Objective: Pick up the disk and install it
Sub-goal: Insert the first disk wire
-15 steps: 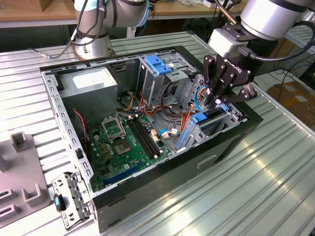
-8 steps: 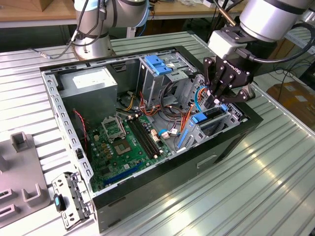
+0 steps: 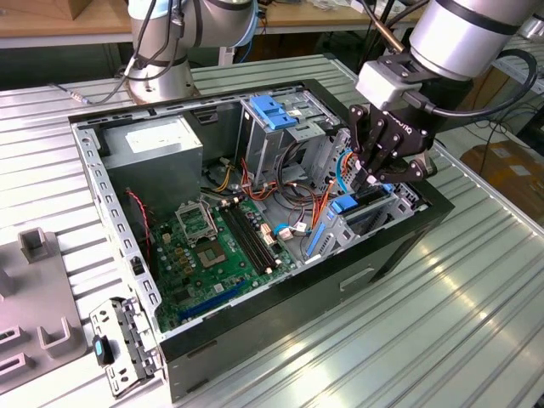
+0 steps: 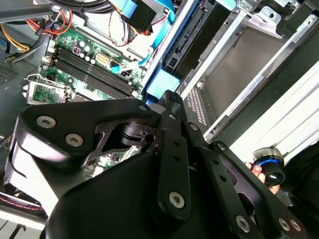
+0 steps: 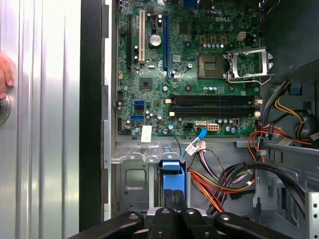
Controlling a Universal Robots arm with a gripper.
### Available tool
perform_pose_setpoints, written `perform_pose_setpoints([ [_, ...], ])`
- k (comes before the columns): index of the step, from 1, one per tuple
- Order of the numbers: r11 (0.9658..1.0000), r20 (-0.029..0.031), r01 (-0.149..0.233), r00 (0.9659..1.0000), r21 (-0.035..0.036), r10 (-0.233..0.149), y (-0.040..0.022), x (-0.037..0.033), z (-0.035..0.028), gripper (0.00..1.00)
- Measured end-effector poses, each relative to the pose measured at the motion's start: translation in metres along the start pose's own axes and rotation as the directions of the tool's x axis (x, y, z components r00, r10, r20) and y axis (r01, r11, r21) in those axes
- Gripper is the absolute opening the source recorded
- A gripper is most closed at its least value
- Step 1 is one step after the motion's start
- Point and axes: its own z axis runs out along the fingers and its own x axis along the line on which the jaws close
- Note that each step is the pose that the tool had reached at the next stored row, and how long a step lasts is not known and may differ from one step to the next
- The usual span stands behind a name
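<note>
The disk (image 3: pixel 372 197) stands on edge in the metal drive cage (image 3: pixel 399 204) at the open computer case's end on the exterior view's right. It looks like a dark slab with blue rails. My gripper (image 3: pixel 370 174) reaches down from above and is shut beside the disk's upper blue end. In the second wrist view the disk (image 4: pixel 194 40) lies along the cage wall, and my gripper (image 4: pixel 167 102) meets its blue end. In the first wrist view the blue end of the disk (image 5: pixel 172 172) lies just beyond my gripper's (image 5: pixel 173 201) closed fingers.
The green motherboard (image 3: pixel 212 246) covers the case floor, and the grey power-supply box (image 3: pixel 161 140) sits in the far corner. A blue latch (image 3: pixel 272 110) tops the other cage. Orange and black cables (image 3: pixel 314 204) crowd beside the disk. A person's hand (image 5: pixel 5 77) rests on the table.
</note>
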Motion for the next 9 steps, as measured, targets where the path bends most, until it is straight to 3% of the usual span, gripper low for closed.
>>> perform_pose_setpoints([
  [9,1.0,-0.0002,0.0,1.0,0.0,0.0,0.0,0.0,0.0,0.11],
])
